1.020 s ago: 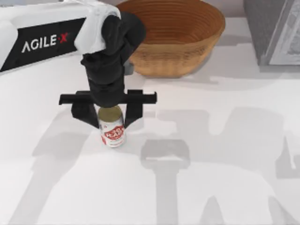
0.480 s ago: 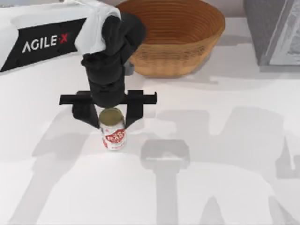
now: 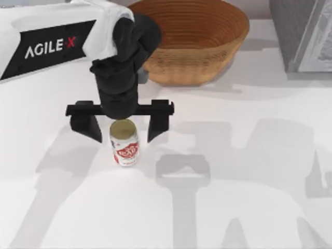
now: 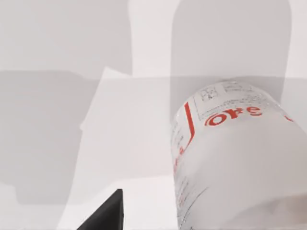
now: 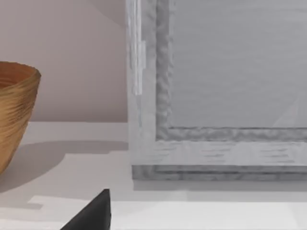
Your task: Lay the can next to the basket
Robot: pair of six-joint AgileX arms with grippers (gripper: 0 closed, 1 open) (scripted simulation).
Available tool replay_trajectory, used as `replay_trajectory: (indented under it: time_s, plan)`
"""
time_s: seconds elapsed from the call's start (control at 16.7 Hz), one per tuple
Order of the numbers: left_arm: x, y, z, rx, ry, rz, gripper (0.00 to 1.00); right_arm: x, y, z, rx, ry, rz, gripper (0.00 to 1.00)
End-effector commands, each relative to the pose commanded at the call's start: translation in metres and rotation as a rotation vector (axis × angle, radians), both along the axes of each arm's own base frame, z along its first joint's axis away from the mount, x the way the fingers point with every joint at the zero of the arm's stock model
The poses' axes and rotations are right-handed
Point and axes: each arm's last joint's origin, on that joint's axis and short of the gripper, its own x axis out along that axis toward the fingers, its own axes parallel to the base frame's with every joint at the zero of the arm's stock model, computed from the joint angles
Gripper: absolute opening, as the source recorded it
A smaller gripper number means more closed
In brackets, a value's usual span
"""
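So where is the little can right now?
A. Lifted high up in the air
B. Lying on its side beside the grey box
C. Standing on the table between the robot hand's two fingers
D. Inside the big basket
C. In the top view the can stands upright on the white table, between the spread fingers of the left hand, with gaps on both sides, and the basket sits farther back.

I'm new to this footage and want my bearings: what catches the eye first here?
The left arm's black hand, fingers spread wide, hangs over a small can standing upright on the white table, left of centre in the top view. Behind it, at the far edge, sits a big woven basket, much wider than the can and clearly apart from it. A grey box fills the far right corner.
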Motion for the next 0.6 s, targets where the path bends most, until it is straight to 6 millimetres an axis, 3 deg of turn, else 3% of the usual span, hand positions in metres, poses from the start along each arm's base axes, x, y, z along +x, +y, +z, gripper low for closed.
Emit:
replay_trajectory:
  time_s: [0.36, 0.6]
  plan:
    - [0.000, 0.000, 0.001, -0.001, 0.000, 0.002, 1.00, 0.000, 0.000, 0.000, 0.000, 0.000, 0.000, 1.00]
    - [0.001, 0.000, 0.024, 0.002, 0.005, 0.000, 1.00, 0.000, 0.000, 0.000, 0.000, 0.000, 0.000, 1.00]
